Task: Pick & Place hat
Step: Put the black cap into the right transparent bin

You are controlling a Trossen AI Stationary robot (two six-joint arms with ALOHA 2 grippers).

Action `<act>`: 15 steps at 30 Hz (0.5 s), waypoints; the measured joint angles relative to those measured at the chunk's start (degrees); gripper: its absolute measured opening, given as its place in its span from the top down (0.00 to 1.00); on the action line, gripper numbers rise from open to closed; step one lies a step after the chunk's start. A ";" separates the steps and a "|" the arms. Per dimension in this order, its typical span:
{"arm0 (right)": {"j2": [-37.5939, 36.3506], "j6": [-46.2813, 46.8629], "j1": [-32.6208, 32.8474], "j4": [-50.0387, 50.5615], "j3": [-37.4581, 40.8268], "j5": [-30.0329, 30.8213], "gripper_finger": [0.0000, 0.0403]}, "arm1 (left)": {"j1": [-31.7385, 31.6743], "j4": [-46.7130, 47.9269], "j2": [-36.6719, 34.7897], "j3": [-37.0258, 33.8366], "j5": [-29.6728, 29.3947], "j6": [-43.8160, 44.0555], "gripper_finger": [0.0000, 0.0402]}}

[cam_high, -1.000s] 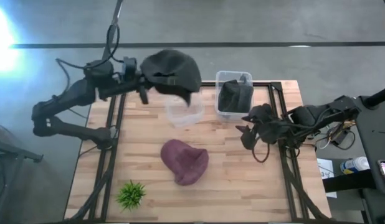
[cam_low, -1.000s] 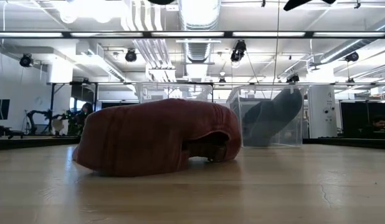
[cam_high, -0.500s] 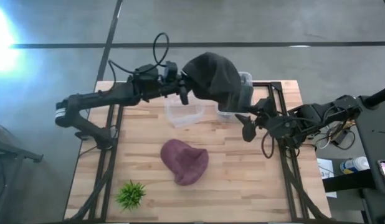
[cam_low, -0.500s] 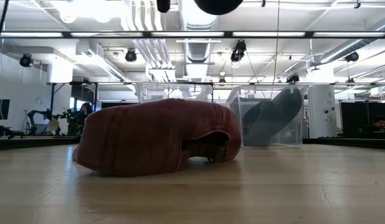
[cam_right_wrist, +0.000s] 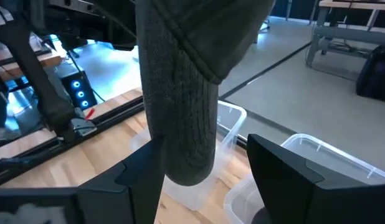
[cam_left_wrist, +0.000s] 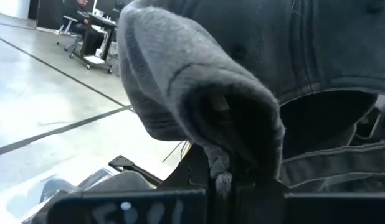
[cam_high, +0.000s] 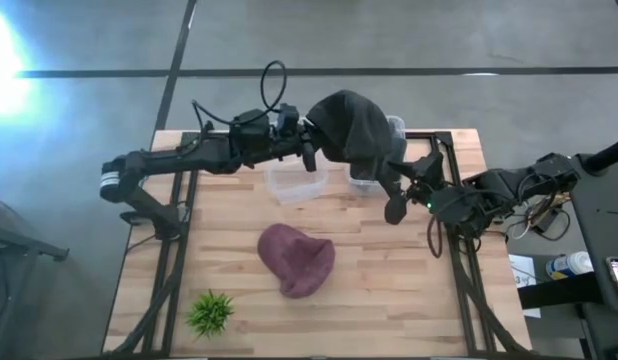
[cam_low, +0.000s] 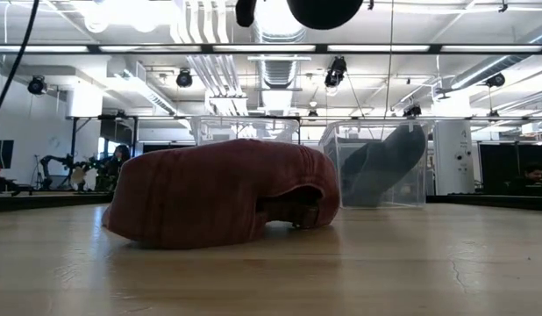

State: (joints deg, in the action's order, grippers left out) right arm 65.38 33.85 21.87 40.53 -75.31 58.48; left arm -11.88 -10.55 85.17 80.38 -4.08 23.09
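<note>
A dark grey hat (cam_high: 351, 128) hangs in the air over the two clear bins at the table's far side; its underside shows at the top of the low view (cam_low: 324, 10). My left gripper (cam_high: 307, 150) is beside it on its left, shut on it. My right gripper (cam_high: 392, 198) is open just to the right of the hat's lower end; in its wrist view a hanging lobe of the hat (cam_right_wrist: 183, 118) stands between its fingers (cam_right_wrist: 286, 174), and whether they touch it cannot be told. A maroon hat (cam_high: 297, 260) lies on the table's middle. My left gripper pinches a bunched fold at the hat's edge (cam_left_wrist: 220, 165) between its two fingers, coming level from the table's left. The hat is lifted clear of the table and bins, and its crown and strap hang beyond and below the fingers.
Two clear bins stand at the far edge: the left one (cam_high: 296, 182) and the right one (cam_low: 381, 167), which holds another dark grey hat. A small green plant (cam_high: 210, 312) sits near the near-left corner. Bare wood (cam_high: 389, 290) lies near and to the right.
My left gripper has carried the grey hat toward the table's right, from above the far-left corner of the bins to above the right bin. My right gripper has moved a little toward the far edge, up to the hat's hanging end.
</note>
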 joint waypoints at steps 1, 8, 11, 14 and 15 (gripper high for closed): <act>0.07 0.00 -0.02 -0.02 0.00 0.00 0.46 | -0.03 0.00 0.14 0.00 0.00 0.01 0.98; -0.28 -0.66 1.65 -0.10 -0.07 -0.21 0.46 | 0.04 0.04 0.26 0.00 0.11 -2.04 0.98; -0.62 -1.49 2.62 -0.07 -0.09 -0.20 0.46 | -0.02 0.07 0.10 0.00 0.43 -2.88 0.98; -0.82 -3.00 3.12 0.93 -0.09 -0.33 0.46 | -0.02 0.33 0.10 0.00 0.30 -3.71 0.98; -0.82 -3.76 3.13 0.93 -0.09 -0.37 0.46 | -0.02 0.53 0.10 0.00 0.24 -3.99 0.98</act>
State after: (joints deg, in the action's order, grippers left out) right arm 64.55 30.09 24.99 41.46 -75.40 58.10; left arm -11.90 -10.01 85.28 80.38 -3.84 19.11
